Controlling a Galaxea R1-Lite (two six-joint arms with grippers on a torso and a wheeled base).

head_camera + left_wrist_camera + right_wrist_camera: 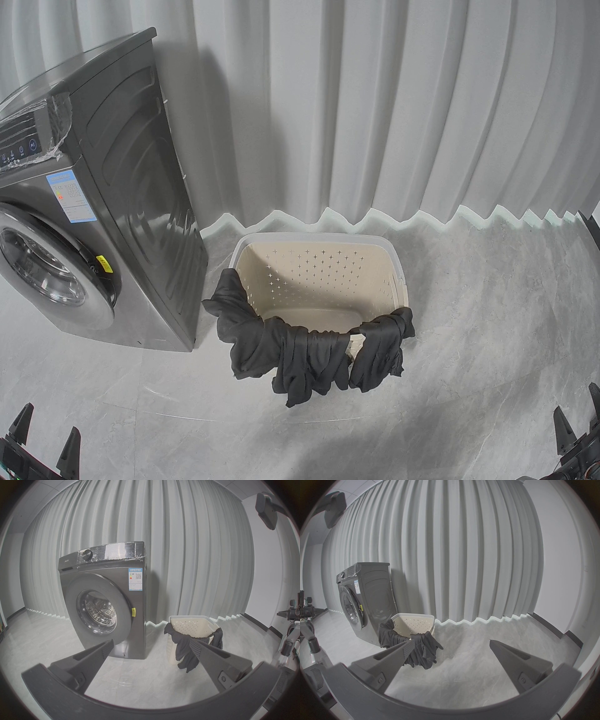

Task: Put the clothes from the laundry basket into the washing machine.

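Clothes: a dark bundle of clothes sits at lower centre of the head view. It is draped over the near rim of the basket, hanging mostly down the outside wall, with one end climbing the left rim and another knotted at the right corner.
Laundry basket: the cream, perforated laundry basket stands upright on the floor at centre frame. Its inside looks bare apart from the draped cloth.
Washing machine: the grey washing machine fills the left of the frame, just beside the basket's left side.
Door: the round glass door looks slightly ajar. Through it in the left wrist view the drum shows no cloth, as far as can be told.
Left gripper: the left gripper is at the lower left corner, fingers spread wide with nothing between them, well apart from the clothes.
Right gripper: the right gripper is at the lower right corner, likewise spread and holding nothing.
Surroundings: pale marbled floor, and a pleated white curtain across the top of the frame.
Done: nothing yet, by my reading. No garment is in the machine.
Left: opening the door wider, grasping the cloth off the rim, carrying it left and pushing it into the drum.
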